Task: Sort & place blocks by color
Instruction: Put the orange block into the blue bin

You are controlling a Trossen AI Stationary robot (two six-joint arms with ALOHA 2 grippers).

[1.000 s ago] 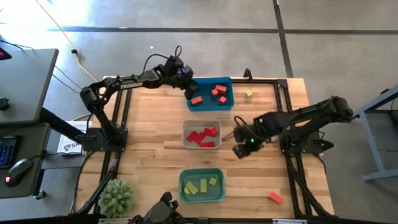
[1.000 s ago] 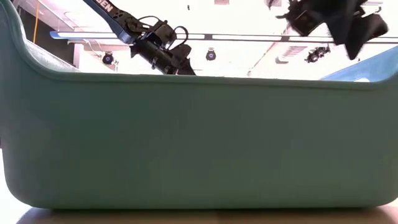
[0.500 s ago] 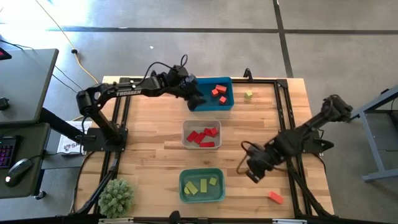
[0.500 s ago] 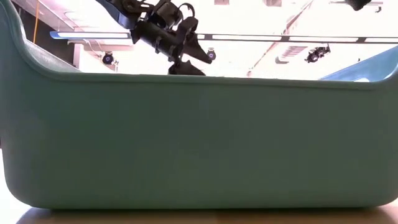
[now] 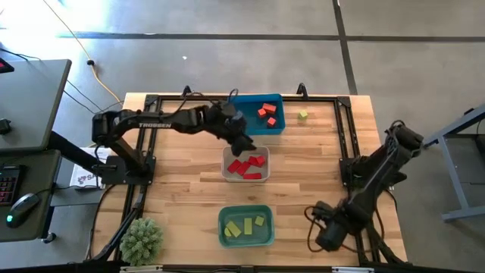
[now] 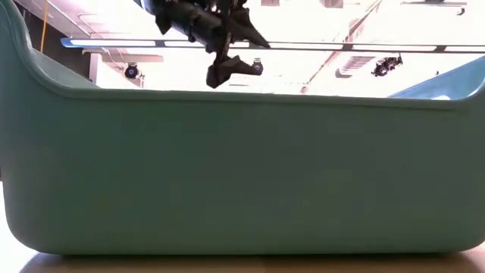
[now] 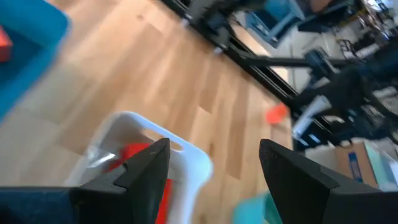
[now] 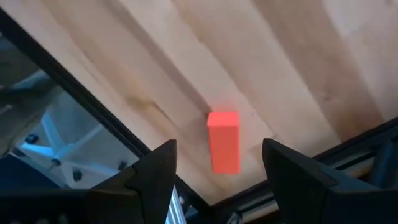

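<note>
My left gripper is open and empty above the far edge of the clear-grey bin, which holds several red blocks; one of its fingers partly hides that bin in the left wrist view. My right gripper is open near the table's near right corner. An orange block lies flat on the table between and ahead of its fingers, untouched; the gripper hides it in the high view. The blue bin holds orange blocks. The teal bin holds yellow-green blocks. One yellow-green block lies on the table.
The dark frame rails run along the table's sides, and the orange block lies close to the near right rail. A green plant stands at the near left corner. The teal bin's wall fills the low view.
My left gripper has gone from the blue bin toward the near edge, to above the clear-grey bin. My right gripper has gone from the table's middle right toward the near edge, to above the orange block.
</note>
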